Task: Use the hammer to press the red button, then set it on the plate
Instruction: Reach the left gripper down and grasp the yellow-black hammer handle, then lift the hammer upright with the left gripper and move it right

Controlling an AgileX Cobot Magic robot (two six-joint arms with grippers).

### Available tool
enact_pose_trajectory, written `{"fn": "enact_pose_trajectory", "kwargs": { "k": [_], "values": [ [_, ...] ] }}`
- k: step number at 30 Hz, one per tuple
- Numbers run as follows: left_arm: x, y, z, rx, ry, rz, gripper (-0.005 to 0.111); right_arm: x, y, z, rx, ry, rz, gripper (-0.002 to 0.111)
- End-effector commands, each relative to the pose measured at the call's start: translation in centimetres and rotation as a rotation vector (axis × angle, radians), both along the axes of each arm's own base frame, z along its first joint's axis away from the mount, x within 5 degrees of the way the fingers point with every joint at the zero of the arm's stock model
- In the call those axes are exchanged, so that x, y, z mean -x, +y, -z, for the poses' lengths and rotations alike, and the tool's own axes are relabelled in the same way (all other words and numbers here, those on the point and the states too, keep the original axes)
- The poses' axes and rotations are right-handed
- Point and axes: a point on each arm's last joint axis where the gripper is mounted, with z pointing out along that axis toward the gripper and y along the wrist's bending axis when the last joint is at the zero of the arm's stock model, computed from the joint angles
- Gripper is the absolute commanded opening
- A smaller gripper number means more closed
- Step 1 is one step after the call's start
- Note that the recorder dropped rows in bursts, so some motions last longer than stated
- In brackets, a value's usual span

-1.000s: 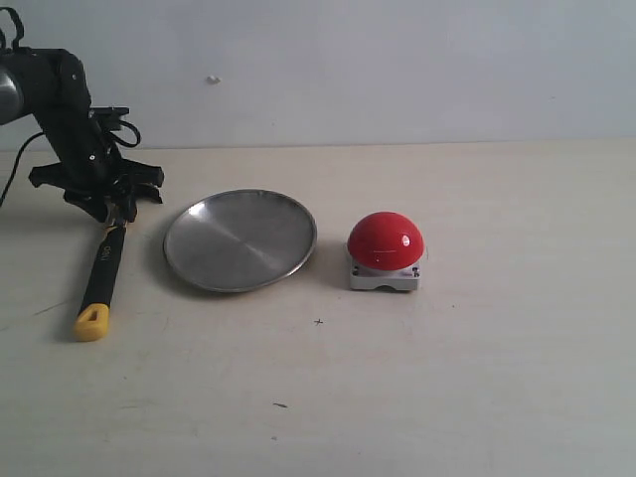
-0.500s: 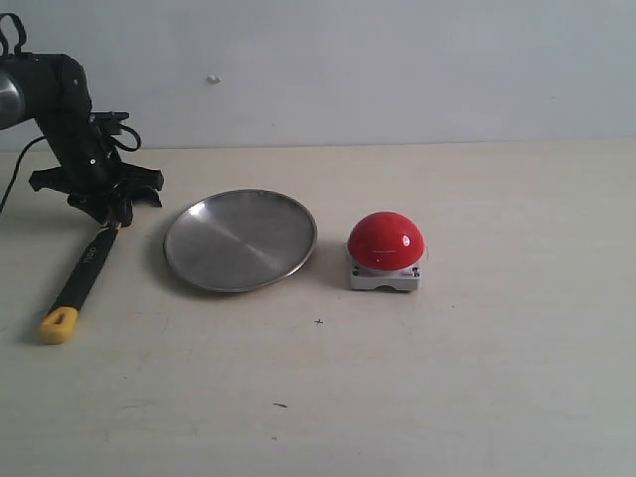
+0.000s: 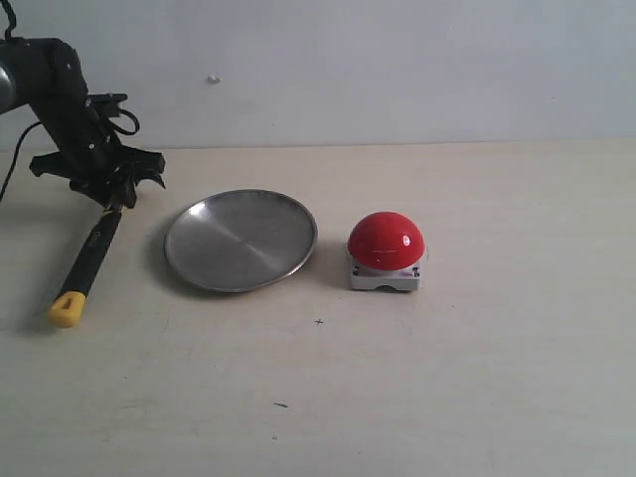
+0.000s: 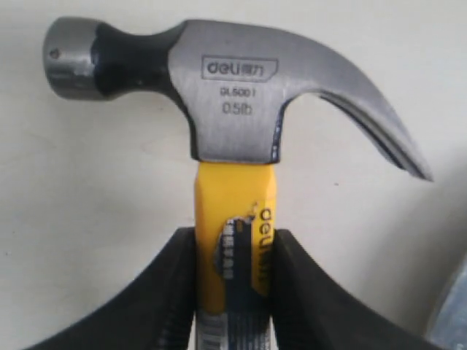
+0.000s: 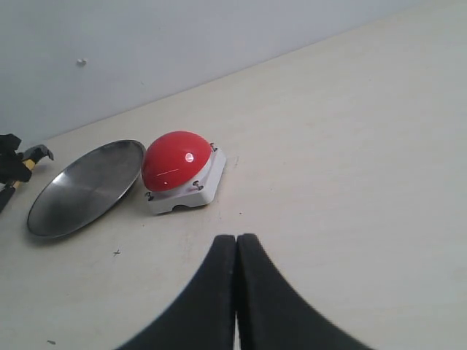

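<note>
In the exterior view my left gripper (image 3: pixel 109 195) is shut on the hammer (image 3: pixel 91 253) just below its head, at the far left of the table. The black handle slants down to the yellow butt (image 3: pixel 65 310). In the left wrist view the steel head (image 4: pixel 226 95) juts past the jaws, which clamp both sides of the yellow neck (image 4: pixel 232 211). The silver plate (image 3: pixel 240 239) lies right of the hammer. Right of the plate stands the red button (image 3: pixel 386 240). My right gripper (image 5: pixel 236 251) is shut and empty, hanging above the table short of the button (image 5: pixel 175 162).
The pale table runs back to a white wall. A sliver of the plate's rim (image 4: pixel 454 313) shows in the left wrist view. The right wrist view shows the plate (image 5: pixel 84 191) beside the button. The right arm is out of the exterior view.
The left gripper has moved up and back with the hammer's head end. The handle swung, its yellow butt shifting left and then slightly up. Plate and button have not moved.
</note>
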Motion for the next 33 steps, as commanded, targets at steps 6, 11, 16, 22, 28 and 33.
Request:
{"fn": "enact_pose_trajectory", "kwargs": {
  "k": [6,11,16,22,28,33],
  "values": [
    [3.2,-0.2,-8.7,0.025,-0.206,0.039,0.0,0.0,0.0,0.1,0.003,-0.007,-0.004,0.0],
    [9.8,0.3,-12.9,0.102,-0.448,-0.017,0.0,0.0,0.0,0.1,0.003,-0.007,-0.004,0.0],
    [16.0,0.5,-14.2,0.174,-0.665,-0.076,0.0,0.0,0.0,0.1,0.003,-0.007,-0.004,0.0],
    [23.0,-2.2,-17.3,0.249,-0.874,-0.004,0.0,0.0,0.0,0.1,0.003,-0.007,-0.004,0.0],
    [27.5,-5.0,-18.1,0.342,-0.974,0.102,0.0,0.0,0.0,0.1,0.003,-0.007,-0.004,0.0],
    [29.5,-5.4,-17.5,0.414,-1.082,0.081,0.0,0.0,0.0,0.1,0.003,-0.007,-0.004,0.0]
  ]
}}
